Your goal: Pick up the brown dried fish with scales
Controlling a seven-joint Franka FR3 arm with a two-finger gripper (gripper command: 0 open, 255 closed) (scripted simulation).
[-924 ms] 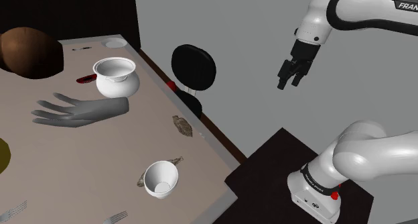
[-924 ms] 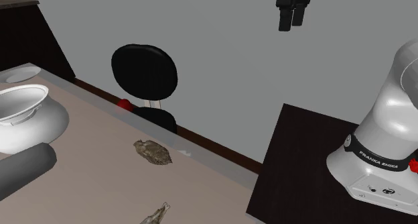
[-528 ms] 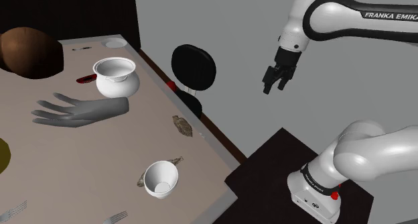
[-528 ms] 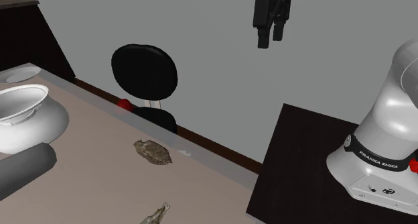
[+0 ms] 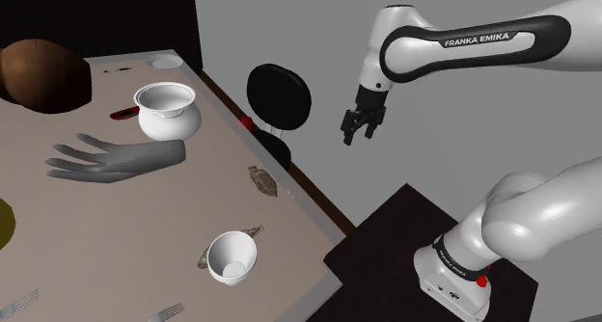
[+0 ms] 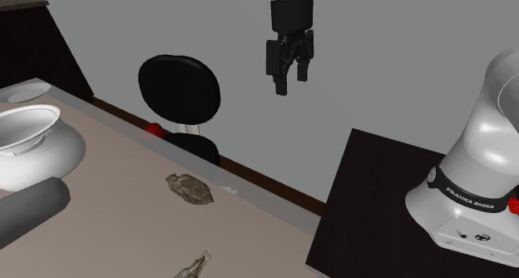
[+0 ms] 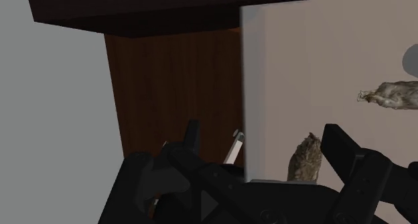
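The brown scaly dried fish lies near the table's edge on the shoulder view's right side, also seen as the fish. My gripper hangs open in the air beyond that edge, well above and to the right of the fish, near the chair. In the second exterior view the gripper points down with nothing between its fingers. The wrist view shows the fish on the tabletop just inside the table edge, close to one fingertip. A paler, thinner dried fish lies beside the white cup.
On the table stand a white pot, a grey model hand, a white cup and a brown round object. A black chair stands beside the table edge. The dark stand is at lower right.
The gripper has swung toward the shoulder view's left and come lower, closer to the table edge and the chair. Its fingers stay open. Nothing on the table moved.
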